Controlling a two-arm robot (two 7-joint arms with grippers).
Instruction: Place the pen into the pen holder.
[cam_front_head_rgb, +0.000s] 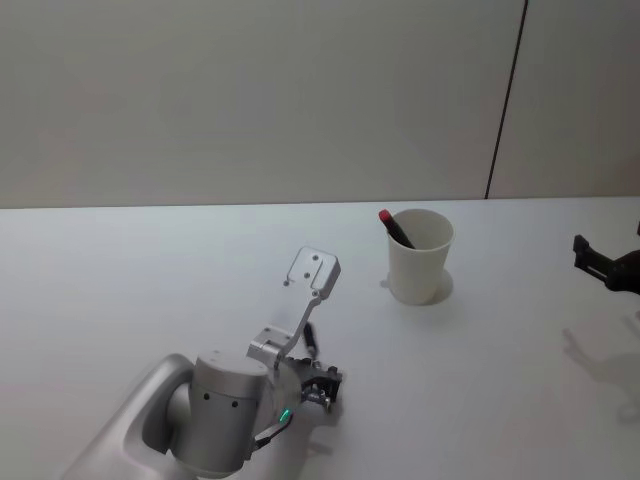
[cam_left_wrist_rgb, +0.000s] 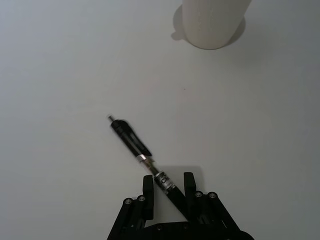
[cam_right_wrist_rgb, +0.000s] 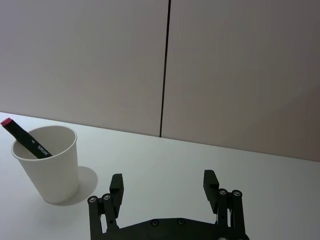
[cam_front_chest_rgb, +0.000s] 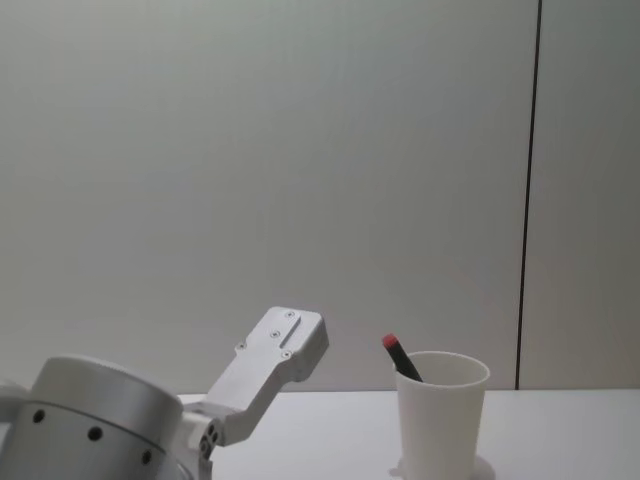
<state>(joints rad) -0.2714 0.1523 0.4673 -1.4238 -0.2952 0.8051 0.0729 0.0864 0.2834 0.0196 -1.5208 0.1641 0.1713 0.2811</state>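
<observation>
A red-tipped pen (cam_front_head_rgb: 396, 229) leans in the cup (cam_front_head_rgb: 420, 270). The left gripper (cam_left_wrist_rgb: 168, 181), fingers apart, straddles a second pen (cam_left_wrist_rgb: 131, 139) lying on the table (cam_front_head_rgb: 150, 280) — the right gripper (cam_right_wrist_rgb: 163, 181), at the right edge, is spread and holds nothing.

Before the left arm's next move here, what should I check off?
1. Left gripper fingers open, astride the black pen lying on the table: ok.
2. Fingers shut on that pen: not ok.
3. Pen holder upright: ok.
4. Room in the holder beside the red-tipped pen: ok.
5. Right gripper open, apart from the holder: ok.
</observation>
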